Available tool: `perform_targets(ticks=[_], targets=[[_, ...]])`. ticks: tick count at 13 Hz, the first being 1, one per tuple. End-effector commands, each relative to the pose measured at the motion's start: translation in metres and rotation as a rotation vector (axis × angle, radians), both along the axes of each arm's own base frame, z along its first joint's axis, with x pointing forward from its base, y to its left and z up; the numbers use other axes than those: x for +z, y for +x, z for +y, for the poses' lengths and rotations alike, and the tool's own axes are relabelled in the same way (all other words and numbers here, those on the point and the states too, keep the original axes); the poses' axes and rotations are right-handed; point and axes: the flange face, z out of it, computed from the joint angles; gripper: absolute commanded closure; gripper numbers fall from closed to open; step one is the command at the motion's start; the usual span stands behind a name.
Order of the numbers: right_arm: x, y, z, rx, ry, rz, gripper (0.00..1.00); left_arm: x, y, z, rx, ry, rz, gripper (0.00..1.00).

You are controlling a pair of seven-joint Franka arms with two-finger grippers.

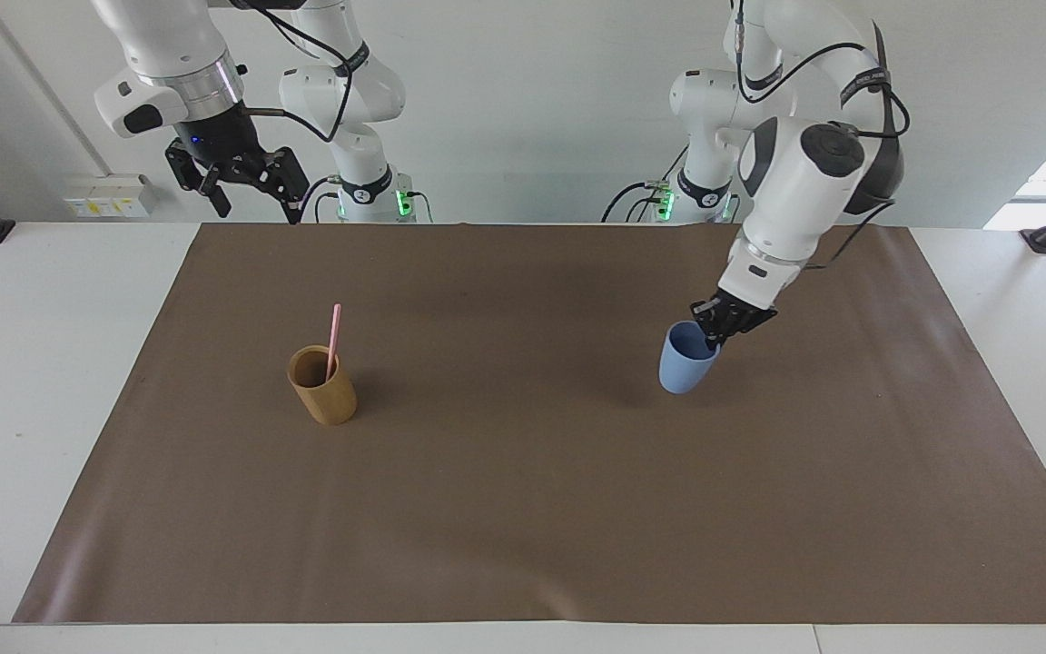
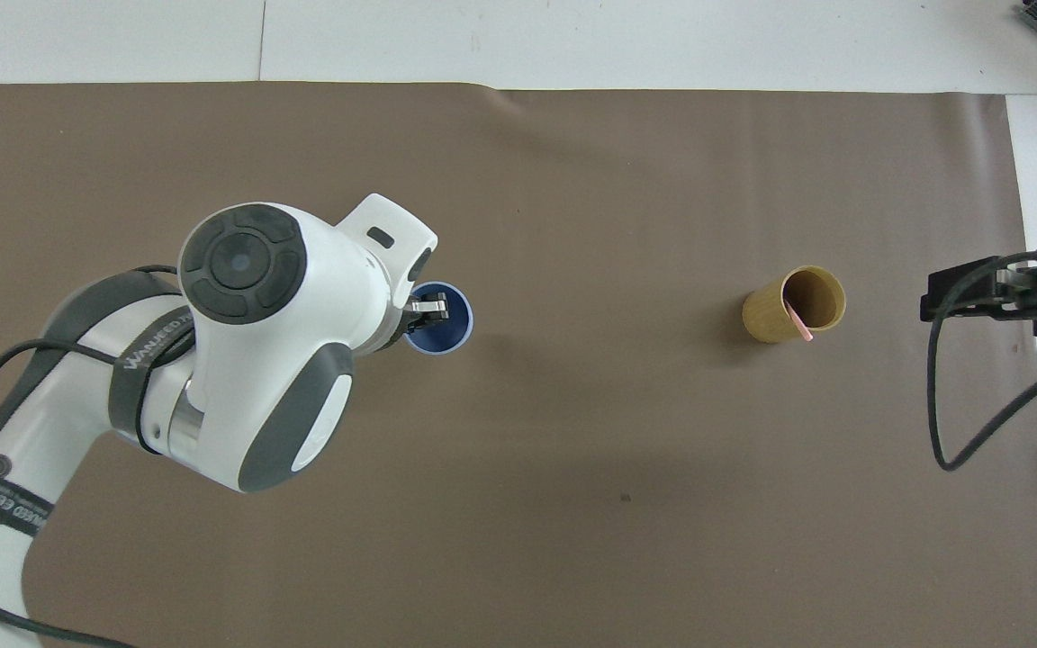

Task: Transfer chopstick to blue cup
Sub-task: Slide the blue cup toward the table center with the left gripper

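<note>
mat: left claw [image 1: 716, 334] grips blue cup [image 1: 685, 363] (rim)

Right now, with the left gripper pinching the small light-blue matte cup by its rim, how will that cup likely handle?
The light-blue matte cup hangs tilted from the left gripper, pinched at one wall, so it is probably light. Its rounded, tapering base suggests it may rock or tip when set down. The one-sided rim grip could let it swing.

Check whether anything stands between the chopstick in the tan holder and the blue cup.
Nothing visible does: bare brown mat lies between the chopstick in the tan holder and the blue cup, which the left gripper grips by the rim. The right gripper waits, open.
</note>
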Motion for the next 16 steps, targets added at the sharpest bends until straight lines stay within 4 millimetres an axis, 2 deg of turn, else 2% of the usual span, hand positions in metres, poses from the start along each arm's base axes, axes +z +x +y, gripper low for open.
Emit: perform_targets(ticks=[1,2,4,6,9,13,16], targets=[[0.000,-0.003,-0.003,-0.009,0.026,-0.004,0.00,-0.018,0.019,-0.034,0.001,0.027,0.016,1.00],[0.000,-0.003,-0.003,-0.009,0.026,-0.004,0.00,-0.021,0.020,-0.039,-0.004,0.033,0.018,1.00],[0.000,-0.003,-0.003,-0.008,0.026,-0.004,0.00,-0.038,0.008,-0.059,-0.050,0.067,0.032,1.00],[0.000,-0.003,-0.003,-0.008,0.026,-0.004,0.00,-0.054,0.001,-0.063,-0.062,0.079,0.046,1.00],[0.000,-0.002,-0.003,-0.008,0.026,-0.014,0.00,-0.058,-0.001,-0.066,-0.068,0.077,0.044,1.00],[-0.003,-0.001,-0.001,-0.007,0.025,-0.040,0.00,-0.075,-0.004,-0.065,-0.068,0.068,0.031,1.00],[-0.013,-0.001,0.001,-0.007,0.013,-0.046,0.00,-0.085,-0.006,-0.064,-0.069,0.064,0.025,1.00]])
